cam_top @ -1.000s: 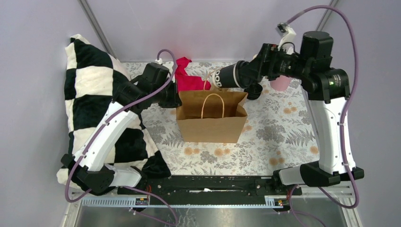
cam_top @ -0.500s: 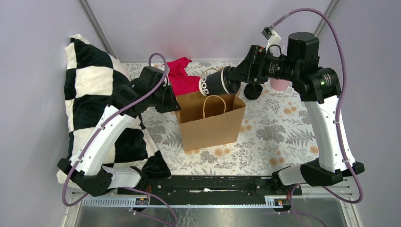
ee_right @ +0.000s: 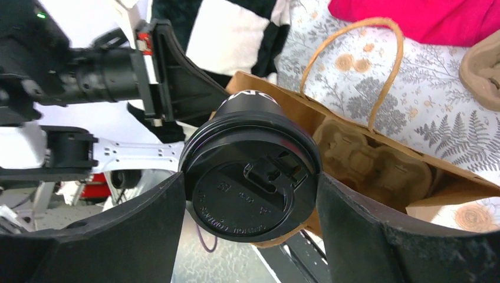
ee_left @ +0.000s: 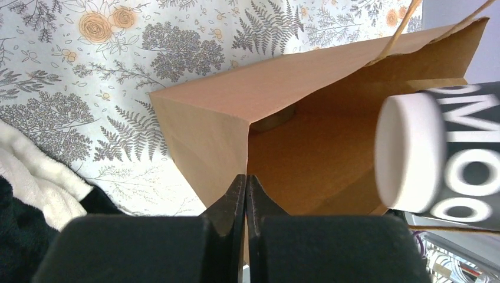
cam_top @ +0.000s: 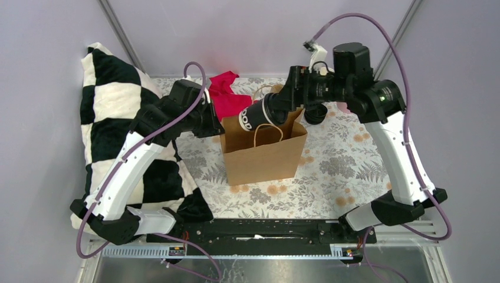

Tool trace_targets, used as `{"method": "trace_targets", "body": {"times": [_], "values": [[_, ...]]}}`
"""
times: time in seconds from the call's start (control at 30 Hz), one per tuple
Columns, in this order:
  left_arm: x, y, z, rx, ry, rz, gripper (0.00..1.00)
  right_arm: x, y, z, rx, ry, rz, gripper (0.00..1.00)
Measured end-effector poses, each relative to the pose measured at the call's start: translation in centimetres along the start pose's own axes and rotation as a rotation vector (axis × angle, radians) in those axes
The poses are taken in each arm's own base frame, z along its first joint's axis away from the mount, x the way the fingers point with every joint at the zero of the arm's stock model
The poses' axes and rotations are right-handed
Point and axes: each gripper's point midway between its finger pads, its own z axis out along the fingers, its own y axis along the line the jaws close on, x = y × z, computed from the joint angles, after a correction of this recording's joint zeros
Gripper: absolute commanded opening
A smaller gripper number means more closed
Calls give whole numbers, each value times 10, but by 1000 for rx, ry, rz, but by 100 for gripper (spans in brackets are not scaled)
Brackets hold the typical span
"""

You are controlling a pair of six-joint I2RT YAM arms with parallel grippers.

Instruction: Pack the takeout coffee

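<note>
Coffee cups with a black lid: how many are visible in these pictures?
1. The coffee cup is held tilted in the right tool, above the open paper bag. The bag's inside is partly hidden, so another could lie there.

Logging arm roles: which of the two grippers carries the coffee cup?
The right gripper: its jaws clasp the black-lidded coffee cup over the paper bag; the left gripper pinches the bag's edge.

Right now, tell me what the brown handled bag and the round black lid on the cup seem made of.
Brown handled bag: matte kraft paper, judging by its crisp folds. Round black lid: probably moulded plastic, faintly glossy, with embossed lettering.
</note>
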Motion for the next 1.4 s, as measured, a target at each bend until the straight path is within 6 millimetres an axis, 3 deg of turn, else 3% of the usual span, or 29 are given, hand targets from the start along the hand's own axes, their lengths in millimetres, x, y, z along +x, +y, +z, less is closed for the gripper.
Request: {"method": "trace_targets", "body": {"times": [0.17,0.33,0.63,0.83,1.07,1.27,1.4], "values": [[3,3,4,-6,8,20,7,12,-13,18,66,65,-46,67],[4,6,8,-14,16,46,1,21,-18,24,118,100,-105,66],[-4,1,12,-1,8,106,0,48,-5,33,142,171,-209,66],[-14,-13,7,98,-70,162,0,62,5,38,157,196,-305,66],[-1,-13,-10,202,-149,220,0,96,11,50,209,274,-517,65],[23,3,-5,220,-164,207,0,127,16,69,279,348,-749,66],[26,4,-11,250,-205,181,0,152,16,78,310,407,-860,66]]}}
